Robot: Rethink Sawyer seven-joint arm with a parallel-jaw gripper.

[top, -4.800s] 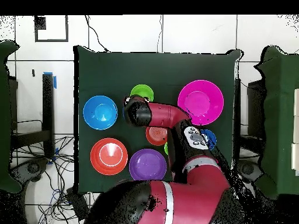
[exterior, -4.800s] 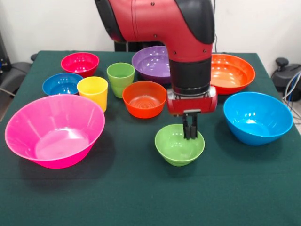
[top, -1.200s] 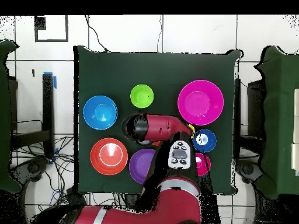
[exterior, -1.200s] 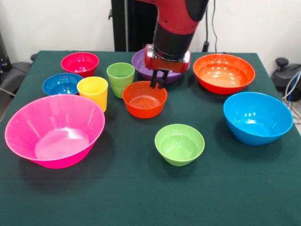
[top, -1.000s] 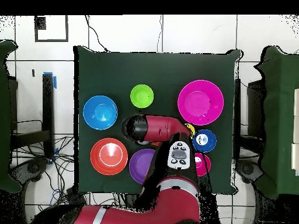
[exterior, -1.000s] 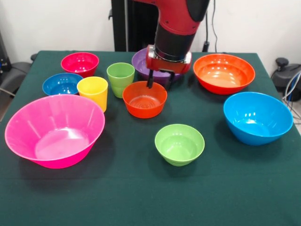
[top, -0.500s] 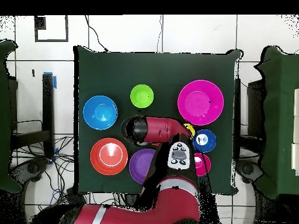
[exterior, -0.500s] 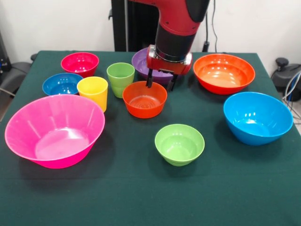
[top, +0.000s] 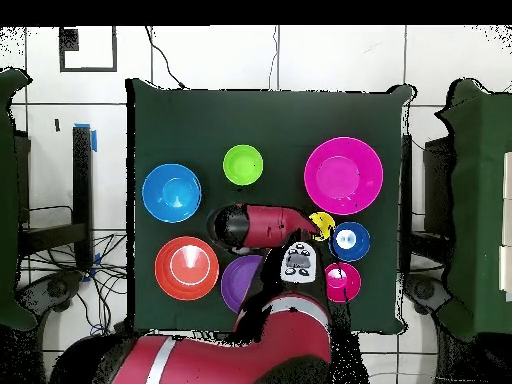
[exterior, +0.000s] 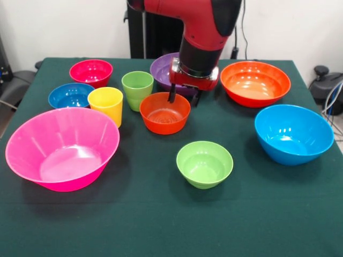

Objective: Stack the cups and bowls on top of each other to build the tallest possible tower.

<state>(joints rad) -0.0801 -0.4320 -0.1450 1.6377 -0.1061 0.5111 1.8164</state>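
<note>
My gripper (exterior: 184,98) is open, its fingers (exterior: 171,95) hanging at the right rim of the small orange-red bowl (exterior: 165,112). Every bowl and cup stands apart on the table; nothing is stacked. The large purple bowl (exterior: 167,68) sits right behind the gripper. The light-green cup (exterior: 137,89) and yellow cup (exterior: 106,105) are left of it. The small green bowl (exterior: 204,163) (top: 242,164) is in front. In the overhead view the arm (top: 262,224) hides the gripper, the orange-red bowl and the green cup.
The large pink bowl (exterior: 61,147) is front left, the large light-blue bowl (exterior: 293,134) is right, and the large orange bowl (exterior: 255,81) is back right. The small dark-blue bowl (exterior: 71,95) and magenta-red bowl (exterior: 91,71) are back left. Green cloth covers the table (exterior: 161,225).
The gripper has moved level from over the small green bowl to the orange-red bowl's right rim, and opened. The bowls and cups have not moved.
</note>
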